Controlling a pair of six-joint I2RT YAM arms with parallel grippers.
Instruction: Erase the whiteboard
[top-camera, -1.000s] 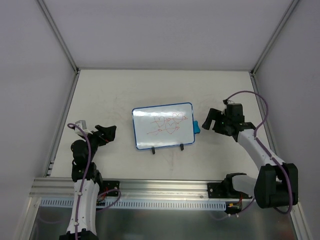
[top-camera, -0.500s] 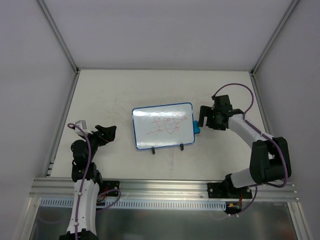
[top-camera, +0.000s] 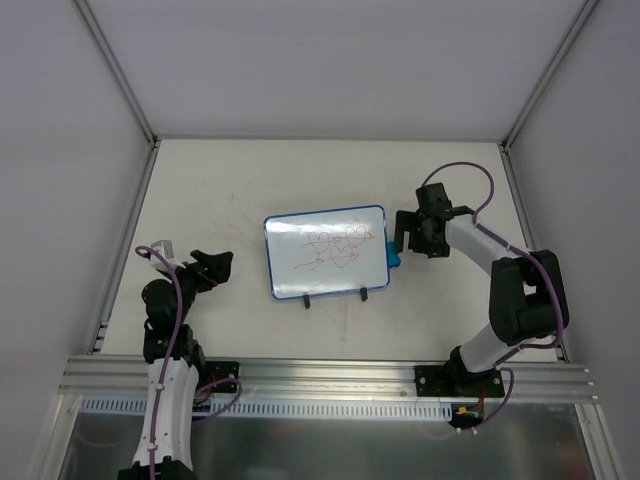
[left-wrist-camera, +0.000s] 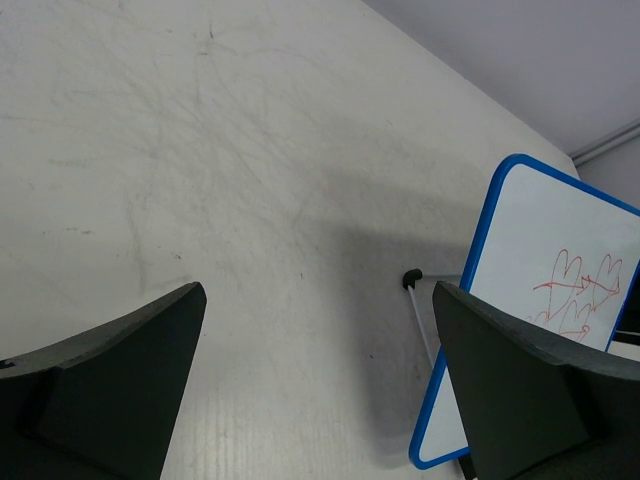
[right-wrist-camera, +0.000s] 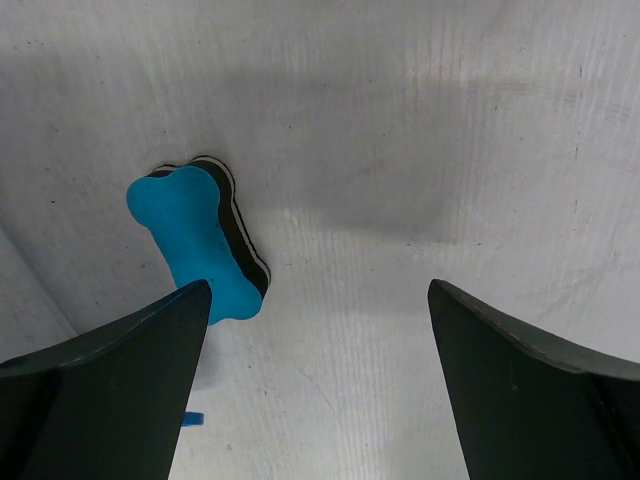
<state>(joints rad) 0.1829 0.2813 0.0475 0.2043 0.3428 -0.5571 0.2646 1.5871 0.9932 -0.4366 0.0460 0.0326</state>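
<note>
The whiteboard (top-camera: 325, 250) has a thin blue frame and stands on two black feet in the middle of the table, with red hearts and arrows drawn on it. It also shows at the right of the left wrist view (left-wrist-camera: 545, 290). A blue bone-shaped eraser (top-camera: 395, 255) lies at the board's right edge; in the right wrist view (right-wrist-camera: 195, 245) it lies flat beside my left fingertip. My right gripper (top-camera: 405, 235) is open and empty just right of the eraser. My left gripper (top-camera: 215, 268) is open and empty, left of the board.
Grey walls enclose the table on the left, back and right. A metal rail (top-camera: 330, 375) runs along the near edge by the arm bases. The right arm's purple cable (top-camera: 465, 175) loops above its wrist.
My right gripper has moved left toward the eraser and now sits right beside it. The left arm, the whiteboard and the eraser have not moved.
</note>
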